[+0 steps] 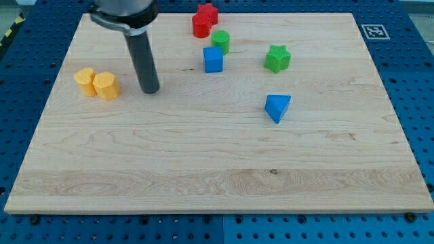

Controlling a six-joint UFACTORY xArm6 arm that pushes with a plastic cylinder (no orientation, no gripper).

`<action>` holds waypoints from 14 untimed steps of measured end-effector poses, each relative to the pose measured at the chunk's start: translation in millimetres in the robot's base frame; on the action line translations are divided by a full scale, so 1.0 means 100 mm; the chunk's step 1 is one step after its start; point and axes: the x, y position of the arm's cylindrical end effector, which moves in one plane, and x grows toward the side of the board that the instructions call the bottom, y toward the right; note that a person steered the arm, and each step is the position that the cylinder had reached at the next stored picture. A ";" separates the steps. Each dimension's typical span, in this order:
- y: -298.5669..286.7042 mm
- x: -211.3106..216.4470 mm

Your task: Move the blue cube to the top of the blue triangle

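The cube (213,59) and triangle (277,107) were blue, the star (277,58) green, and the board (203,176) light wood.

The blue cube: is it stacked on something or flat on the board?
Flat on the board. The blue cube stands alone, nothing beneath it, just below the green cylinder.

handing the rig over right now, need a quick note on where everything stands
My tip rests on the wooden board, touching no block, just right of the two yellow blocks.
The blue cube sits near the view's top centre, just below the green cylinder.
The blue triangle lies lower and to the right, below the green star.
Done: nothing visible yet.
Left: push the cube rightward to just above the triangle.
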 end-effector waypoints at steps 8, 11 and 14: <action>0.62 -0.82; 1.68 -0.32; 1.79 0.08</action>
